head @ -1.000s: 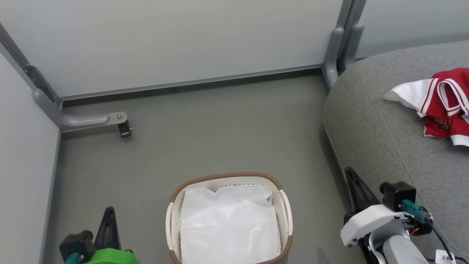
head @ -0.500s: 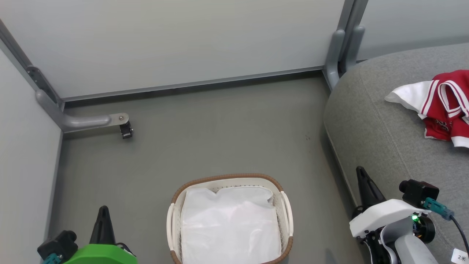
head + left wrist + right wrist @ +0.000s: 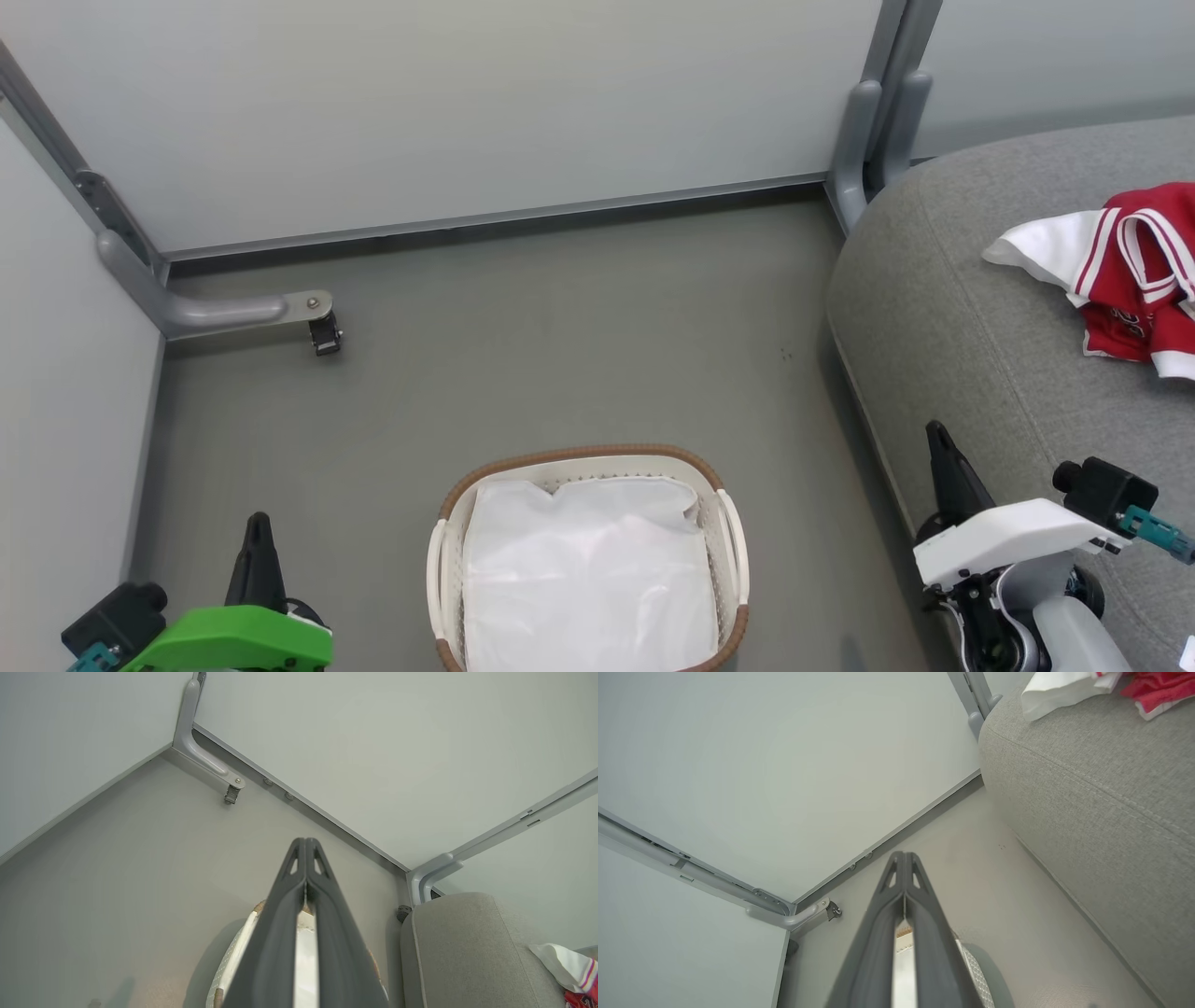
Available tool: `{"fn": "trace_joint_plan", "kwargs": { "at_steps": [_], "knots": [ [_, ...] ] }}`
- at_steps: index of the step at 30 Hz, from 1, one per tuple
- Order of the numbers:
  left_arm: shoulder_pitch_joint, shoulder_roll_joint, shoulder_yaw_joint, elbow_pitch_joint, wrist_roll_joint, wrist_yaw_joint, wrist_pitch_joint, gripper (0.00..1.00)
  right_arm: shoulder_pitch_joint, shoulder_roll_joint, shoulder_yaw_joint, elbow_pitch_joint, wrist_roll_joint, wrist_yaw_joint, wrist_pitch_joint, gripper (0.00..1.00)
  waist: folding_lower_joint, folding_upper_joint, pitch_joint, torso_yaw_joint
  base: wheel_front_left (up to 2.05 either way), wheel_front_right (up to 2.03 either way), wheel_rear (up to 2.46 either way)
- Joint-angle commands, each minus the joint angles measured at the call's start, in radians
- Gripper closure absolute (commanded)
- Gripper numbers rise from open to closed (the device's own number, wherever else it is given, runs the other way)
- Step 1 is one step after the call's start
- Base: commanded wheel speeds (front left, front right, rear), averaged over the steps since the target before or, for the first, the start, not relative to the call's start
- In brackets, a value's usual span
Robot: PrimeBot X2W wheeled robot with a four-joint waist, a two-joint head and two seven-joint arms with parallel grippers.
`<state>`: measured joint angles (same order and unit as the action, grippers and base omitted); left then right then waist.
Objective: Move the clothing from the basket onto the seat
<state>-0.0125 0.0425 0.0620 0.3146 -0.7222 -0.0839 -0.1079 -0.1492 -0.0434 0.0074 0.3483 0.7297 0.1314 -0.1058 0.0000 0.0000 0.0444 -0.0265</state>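
The red and white clothing (image 3: 1134,280) lies crumpled on the grey seat (image 3: 971,327) at the right; it also shows as clothing (image 3: 1148,686) in the right wrist view and clothing (image 3: 572,970) in the left wrist view. The white basket (image 3: 733,551) with a brown rim stands on the floor at bottom centre, holding a plain white sheet (image 3: 588,579). My left gripper (image 3: 257,525) is shut and empty, left of the basket. My right gripper (image 3: 935,434) is shut and empty beside the seat's front edge. Both wrist views show fingertips pressed together: left gripper (image 3: 305,841), right gripper (image 3: 902,855).
Pale partition walls close the space at the back and left. A grey bracket foot (image 3: 233,308) juts onto the floor at the left, and a grey post (image 3: 864,140) stands behind the seat's corner. Grey floor (image 3: 560,345) lies between walls, basket and seat.
The whole view has shifted slightly. Both grippers have moved apart in the head view, the left one further left and the right one further right; both stayed shut. Basket and clothing are unmoved.
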Motion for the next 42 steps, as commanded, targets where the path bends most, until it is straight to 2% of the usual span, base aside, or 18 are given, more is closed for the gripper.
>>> {"fn": "trace_joint_plan", "kwargs": {
  "at_steps": [1, 22, 42],
  "knots": [
    [-0.032, 0.006, 0.005, -0.017, -0.039, -0.006, 0.008, 1.00, 0.002, -0.004, -0.008, -0.019, 0.038, 0.000, 0.008, 1.00, 0.0000, 0.0000, -0.001, 0.001, 0.00, 0.00, 0.00],
    [-0.056, 0.007, 0.021, -0.035, -0.306, -0.020, 0.075, 1.00, 0.013, -0.006, -0.045, -0.047, 0.303, -0.001, 0.075, 1.00, 0.0000, 0.0000, -0.010, 0.007, 0.00, 0.00, 0.00],
    [-0.075, 0.009, 0.032, -0.048, -0.514, -0.031, 0.128, 1.00, 0.026, -0.007, -0.073, -0.069, 0.509, -0.001, 0.127, 1.00, 0.0000, 0.0000, -0.019, 0.012, 0.00, 0.00, 0.00]
  ]
}}
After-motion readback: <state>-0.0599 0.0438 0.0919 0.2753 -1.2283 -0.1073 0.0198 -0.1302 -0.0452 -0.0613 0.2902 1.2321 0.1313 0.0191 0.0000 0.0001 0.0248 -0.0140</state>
